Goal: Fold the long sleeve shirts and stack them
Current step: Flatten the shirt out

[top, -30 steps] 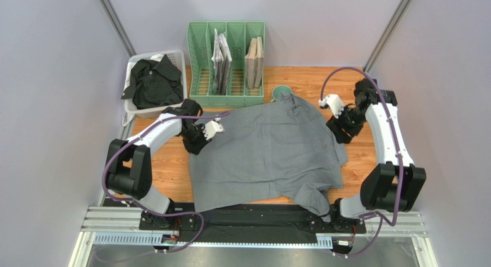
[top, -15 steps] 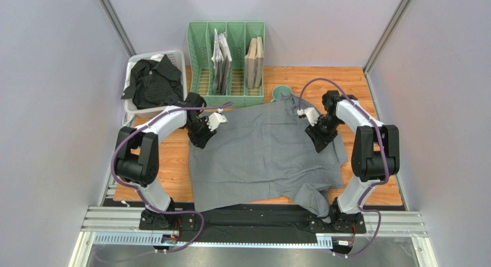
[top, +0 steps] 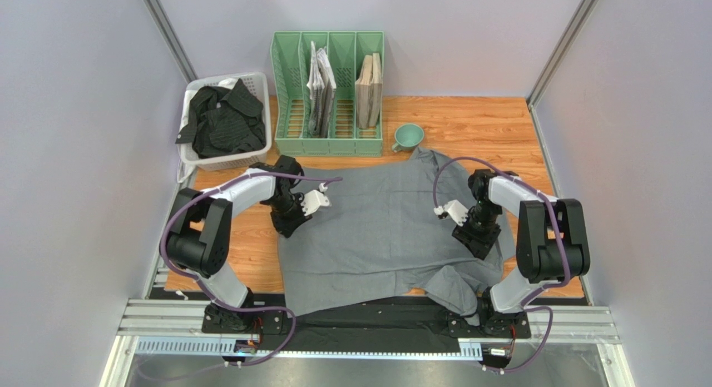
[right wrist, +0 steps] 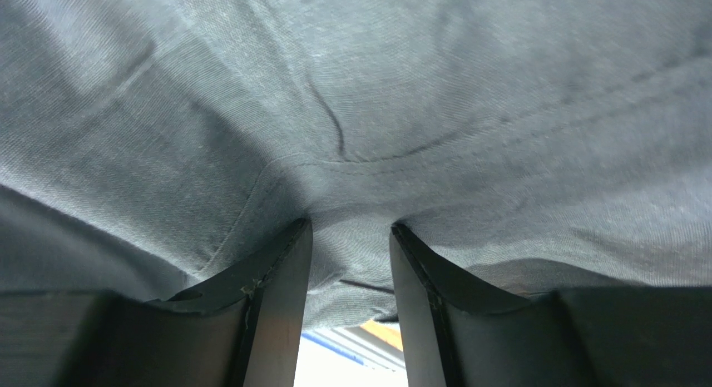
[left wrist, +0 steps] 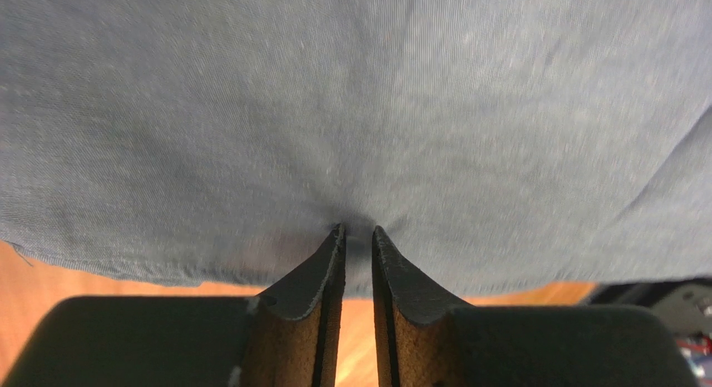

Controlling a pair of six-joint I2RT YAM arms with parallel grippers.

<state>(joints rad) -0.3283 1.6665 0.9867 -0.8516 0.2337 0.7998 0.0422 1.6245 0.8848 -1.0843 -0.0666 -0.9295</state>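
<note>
From above, the grey shirt (top: 393, 224) lies spread across the middle of the wooden worktop (top: 476, 124). Its near hem spills over the front edge by the arm bases, and a sleeve is bunched at the near right corner. The left fingers (top: 287, 223) sit low at the shirt's left edge, and the right fingers (top: 483, 239) sit at its right edge. From this height I can't make out how either pair stands. The black shirt (top: 219, 120) is heaped in a white basket (top: 251, 77) at the far left corner, well apart from the grey one. Next to the basket stands a green file rack (top: 284, 70) with papers and folders in its slots. A small teal cup (top: 408, 137) sits just beyond the grey shirt's far edge.

From the left wrist, the grey shirt (left wrist: 359, 112) fills nearly the whole view, with a strip of worktop (left wrist: 83, 283) showing beneath its edge. The left fingers (left wrist: 313, 295) are drawn almost together. The cloth puckers right at their tips, so they are pressing on the shirt near its edge.

From the right wrist, the grey shirt (right wrist: 376, 95) lies rumpled beneath the gripper, a stitched seam curving across it. The right fingers (right wrist: 267, 304) stand somewhat further apart than the left pair. The cloth lies under and between their open tips, not gripped.
</note>
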